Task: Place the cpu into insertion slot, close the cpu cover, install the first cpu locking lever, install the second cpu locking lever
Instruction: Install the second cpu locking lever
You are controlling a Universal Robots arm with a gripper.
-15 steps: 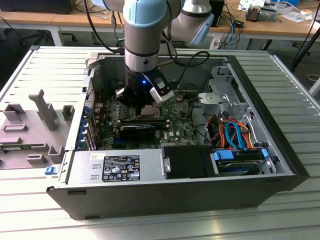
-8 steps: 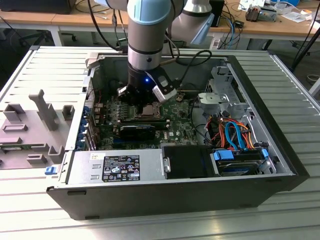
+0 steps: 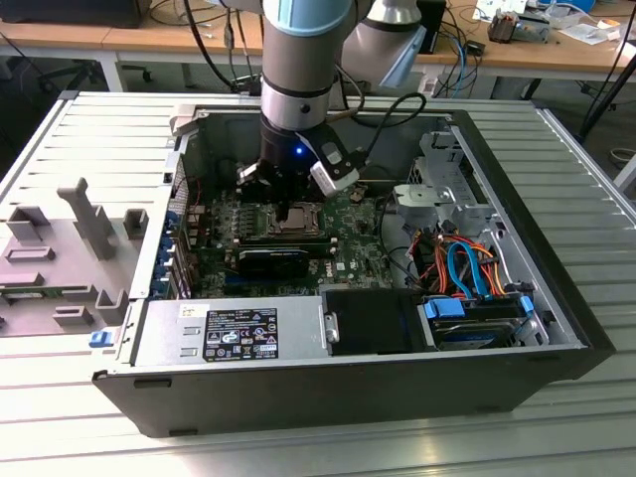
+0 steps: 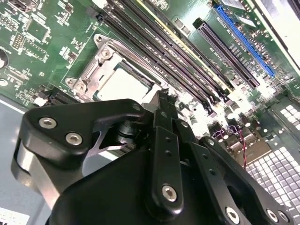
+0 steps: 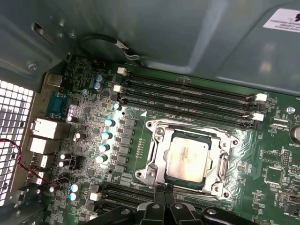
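The cpu (image 5: 187,157), a square chip with a dull silver top, lies flat in the insertion slot and hides it. It also shows in the second wrist view as the cpu (image 4: 123,84). The cpu cover (image 5: 157,157), a silvery frame, lies down around the chip's edges, its window showing the chip top; one corner of the cover (image 4: 96,65) shows in the second wrist view. My gripper (image 5: 164,193) is shut with nothing between its fingers (image 4: 161,110). Its tip hovers at the socket's edge, just beside the cover. In the exterior view the gripper (image 3: 284,211) stands over the socket.
The green motherboard (image 3: 348,248) lies inside an open computer case (image 3: 328,388). Long black memory slots (image 5: 187,96) run close beside the socket. A drive cage with coloured cables (image 3: 467,268) fills the exterior view's right. Grey fixtures (image 3: 70,248) lie outside the case on the exterior view's left.
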